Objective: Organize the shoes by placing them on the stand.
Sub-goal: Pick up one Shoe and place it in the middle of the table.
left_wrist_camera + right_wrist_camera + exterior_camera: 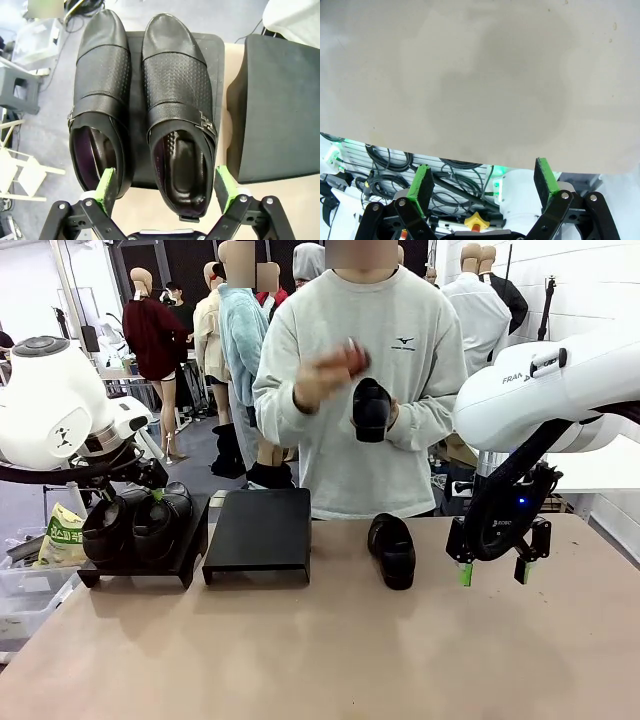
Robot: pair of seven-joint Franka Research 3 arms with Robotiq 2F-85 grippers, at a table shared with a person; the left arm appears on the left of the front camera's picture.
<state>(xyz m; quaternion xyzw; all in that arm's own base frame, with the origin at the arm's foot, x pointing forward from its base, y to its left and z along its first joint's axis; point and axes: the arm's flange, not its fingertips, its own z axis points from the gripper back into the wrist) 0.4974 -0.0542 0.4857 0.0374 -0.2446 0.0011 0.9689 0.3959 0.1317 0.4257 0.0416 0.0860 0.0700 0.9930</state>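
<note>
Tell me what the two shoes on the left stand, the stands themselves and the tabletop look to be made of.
Shoes: black leather or a leather look-alike, soft sheen, fine perforated panels, small metal buckle. Stand under them and second stand: matte black, smooth, rounded edges; plastic or coated board, cannot tell. Tabletop: pale beige, matte, faintly mottled, likely laminate.

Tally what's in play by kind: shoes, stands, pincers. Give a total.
Shoes: 4 (inner shoe on stand, outer shoe on stand, shoe on table, shoe in person's hand)
Stands: 2 (left stand, middle stand)
Pincers: 2 (left pincer, right pincer), both open
Total: 8
</note>
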